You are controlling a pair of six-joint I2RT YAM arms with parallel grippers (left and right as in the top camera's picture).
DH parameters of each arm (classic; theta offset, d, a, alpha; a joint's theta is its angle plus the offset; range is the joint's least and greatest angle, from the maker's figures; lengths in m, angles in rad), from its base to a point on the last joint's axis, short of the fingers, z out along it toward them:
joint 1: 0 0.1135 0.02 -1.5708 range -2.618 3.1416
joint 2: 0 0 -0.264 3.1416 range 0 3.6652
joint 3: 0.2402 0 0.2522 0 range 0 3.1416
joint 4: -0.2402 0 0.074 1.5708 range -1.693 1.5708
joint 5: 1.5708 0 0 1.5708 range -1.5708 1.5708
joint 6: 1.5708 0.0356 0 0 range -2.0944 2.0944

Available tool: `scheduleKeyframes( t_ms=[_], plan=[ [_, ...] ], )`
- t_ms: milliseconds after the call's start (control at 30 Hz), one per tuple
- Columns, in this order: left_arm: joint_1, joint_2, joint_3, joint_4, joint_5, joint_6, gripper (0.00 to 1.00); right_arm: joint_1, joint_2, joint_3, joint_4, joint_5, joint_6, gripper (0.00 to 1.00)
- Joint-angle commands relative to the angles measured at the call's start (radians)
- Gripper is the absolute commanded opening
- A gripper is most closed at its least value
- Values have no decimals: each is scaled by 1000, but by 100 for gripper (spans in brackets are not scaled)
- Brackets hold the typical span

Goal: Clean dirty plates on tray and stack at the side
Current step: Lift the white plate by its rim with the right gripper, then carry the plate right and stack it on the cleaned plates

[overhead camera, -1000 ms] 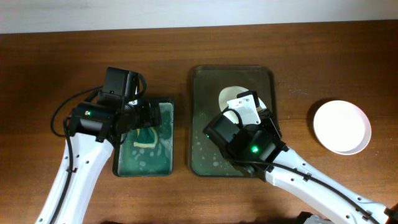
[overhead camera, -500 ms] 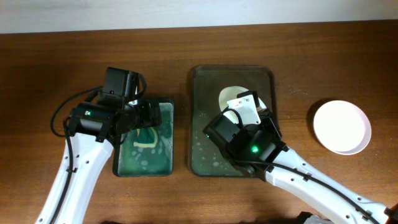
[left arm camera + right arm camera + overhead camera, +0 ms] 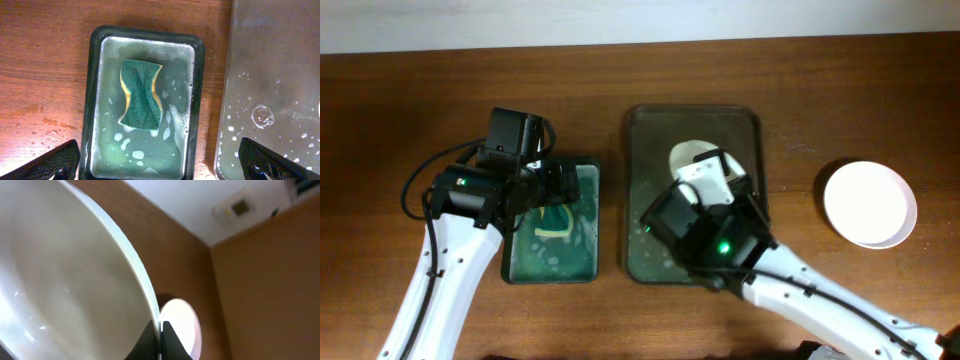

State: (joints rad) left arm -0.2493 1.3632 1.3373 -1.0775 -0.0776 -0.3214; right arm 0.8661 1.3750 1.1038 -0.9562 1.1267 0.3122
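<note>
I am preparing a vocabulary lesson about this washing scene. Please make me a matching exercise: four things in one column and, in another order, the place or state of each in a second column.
Things
1. sponge
2. held plate
3. white plate
4. left gripper

Places or states
A. open, above the green tray
B. on the table, right of the dark tray
C. lying in soapy water in the green tray
D. rim pinched by the right gripper, over the dark tray

Pairs: 1-C, 2-D, 3-B, 4-A
</note>
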Motion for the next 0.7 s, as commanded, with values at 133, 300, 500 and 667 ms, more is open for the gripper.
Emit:
scheduleKeyframes(
  t_ms=[133,300,500,667],
  plan=[
    [2,-4,16,-2,7,4,99,96,-11,30,7,180,-11,4],
    [2,-4,16,-2,7,4,99,96,-11,30,6,180,-11,4],
    [2,-4,16,-2,7,4,99,92,-11,30,4,179,22,4],
    [2,-4,16,-1,7,4,99,-56,-11,30,2,-84,115,4]
  ],
)
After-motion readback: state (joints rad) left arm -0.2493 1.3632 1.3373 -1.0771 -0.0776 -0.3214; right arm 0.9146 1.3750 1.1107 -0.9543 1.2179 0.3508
